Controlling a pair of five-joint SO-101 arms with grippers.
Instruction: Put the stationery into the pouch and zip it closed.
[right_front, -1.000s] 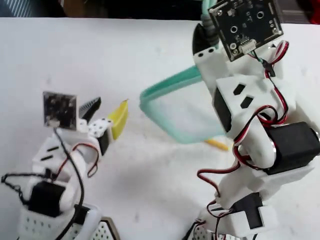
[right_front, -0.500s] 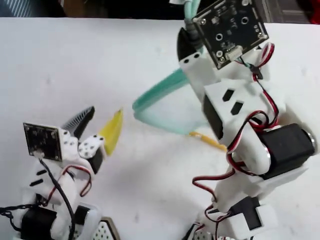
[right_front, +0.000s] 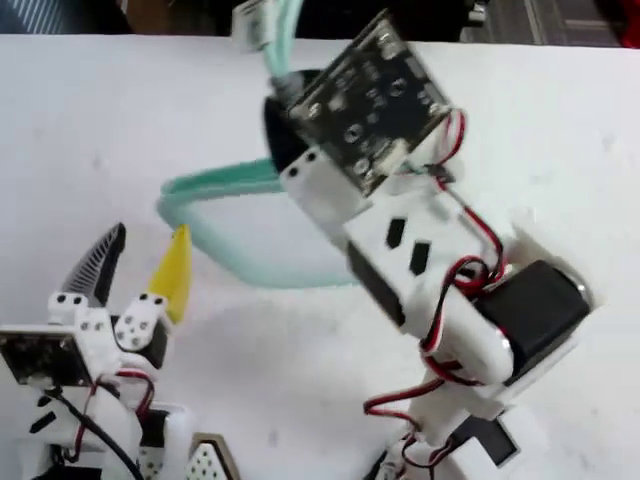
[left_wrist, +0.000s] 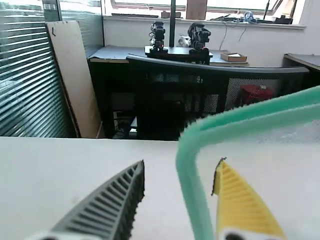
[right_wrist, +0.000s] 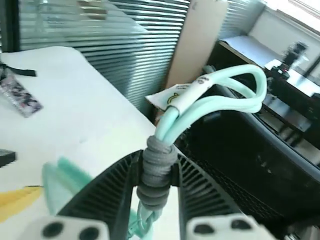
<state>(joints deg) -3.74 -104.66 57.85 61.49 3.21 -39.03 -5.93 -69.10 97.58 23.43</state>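
Teal pouch (right_front: 255, 232) is showing only partly behind the right arm (right_front: 420, 255); the right gripper (right_wrist: 156, 162) is clamping its cord (right_wrist: 200, 100). Left gripper (right_front: 148, 238) is gaping near its corner.

White table (right_front: 100, 110), black mesh chair (left_wrist: 165, 95) behind — blinds (left_wrist: 25, 85), leaning board (left_wrist: 72, 75)
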